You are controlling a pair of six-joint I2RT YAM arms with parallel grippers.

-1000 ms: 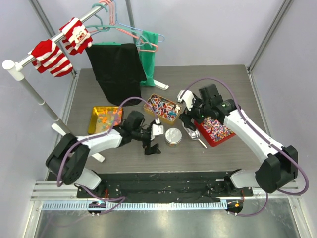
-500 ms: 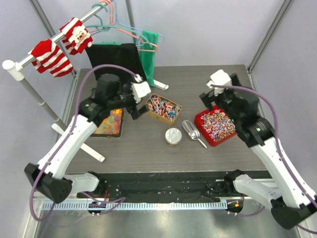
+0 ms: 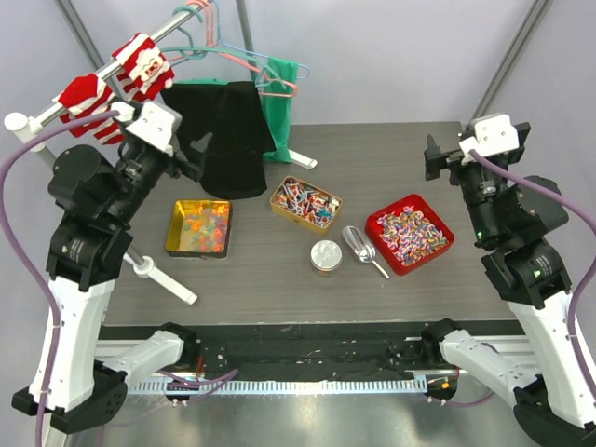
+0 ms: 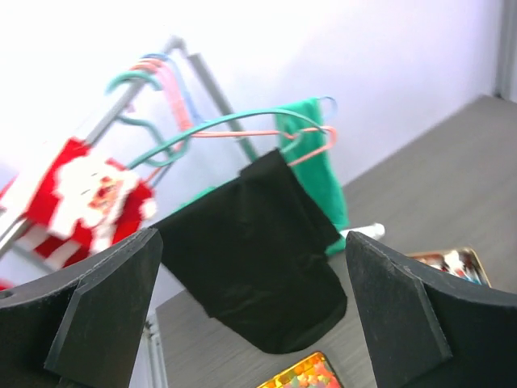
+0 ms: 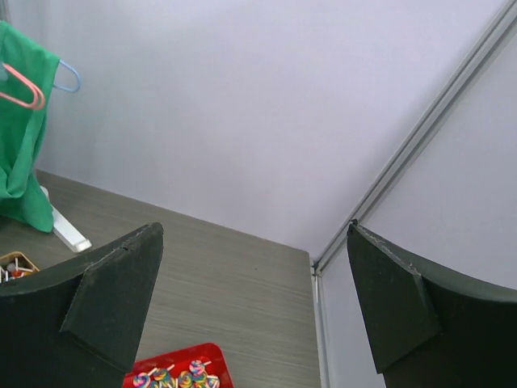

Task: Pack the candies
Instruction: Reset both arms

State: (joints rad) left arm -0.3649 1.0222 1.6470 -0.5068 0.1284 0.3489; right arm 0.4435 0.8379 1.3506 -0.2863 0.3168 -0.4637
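The candies lie in three containers on the table. Glossy gummies (image 3: 199, 226) fill a gold tray (image 4: 303, 373) at the left. Wrapped pieces (image 3: 304, 202) sit in a gold tin (image 4: 452, 263) at the middle. Swirled sweets (image 3: 408, 233) fill a red tray (image 5: 182, 372) at the right. My left gripper (image 3: 189, 155) hangs high over the back left, open and empty, facing the black cloth (image 4: 258, 259). My right gripper (image 3: 443, 158) is raised over the back right, open and empty, well above the red tray. Both grippers (image 4: 252, 238) (image 5: 254, 230) hold nothing.
A silver scoop (image 3: 360, 248) and a round silver tin (image 3: 326, 256) lie between the gold tin and the red tray. A clothes rack (image 3: 56, 112) with red-striped socks, hangers, black and green cloths (image 3: 284, 102) stands at the back left.
Both arms lifted away from the middle of the table, the left up and to the back left, the right up and to the back right. The scoop stays by the red tray.
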